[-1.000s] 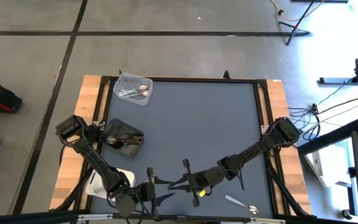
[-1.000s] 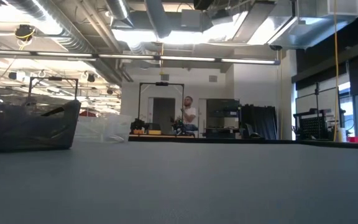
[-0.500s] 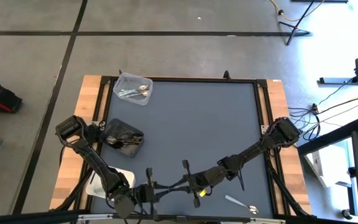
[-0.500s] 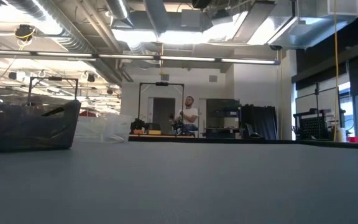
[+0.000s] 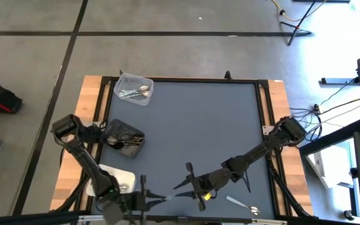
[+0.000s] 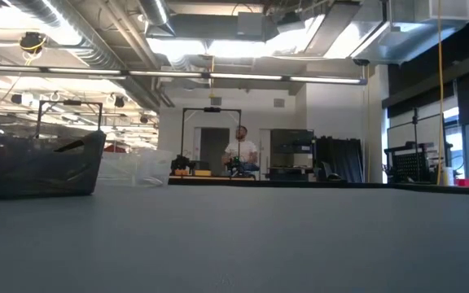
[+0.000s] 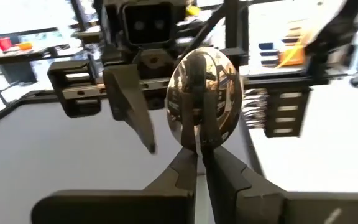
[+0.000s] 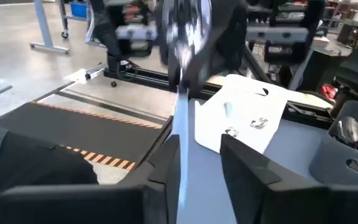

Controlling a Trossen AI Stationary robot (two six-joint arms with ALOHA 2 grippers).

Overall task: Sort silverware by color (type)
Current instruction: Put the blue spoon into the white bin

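My left gripper (image 5: 154, 198) is near the table's near edge, shut on a shiny silver spoon (image 7: 202, 102). The spoon's bowl sticks out past the fingertips toward my right gripper (image 5: 179, 190). The right gripper is open a short way to the right and faces the spoon without touching it. In the right wrist view its fingers (image 8: 166, 168) stand apart, with the spoon a blur ahead of them. Silver pieces lie in a clear tub (image 5: 134, 89) at the far left. Dark pieces lie in a dark tub (image 5: 125, 137). Another silver spoon (image 5: 242, 204) lies flat on the mat at the near right. My left gripper pinches the spoon between its two fingers just below the bowl (image 7: 199, 146). The fingers lie about level and point toward the table's right. The spoon is lifted clear of the mat, its bowl beyond the fingertips with the rounded back toward the wrist camera.
A white tray (image 5: 122, 176) lies under the left arm at the near left and holds small shiny bits (image 8: 258, 122). A dark thin cable hangs from the right arm. The dark tub (image 6: 35, 163) fills the left of the low view. A person sits far back in the room.
My left gripper has shut on the spoon that the right gripper held out, then drawn it toward the table's left. My right gripper has opened, let go of the spoon and backed off a little to the right. The spoon stays clear of the mat.
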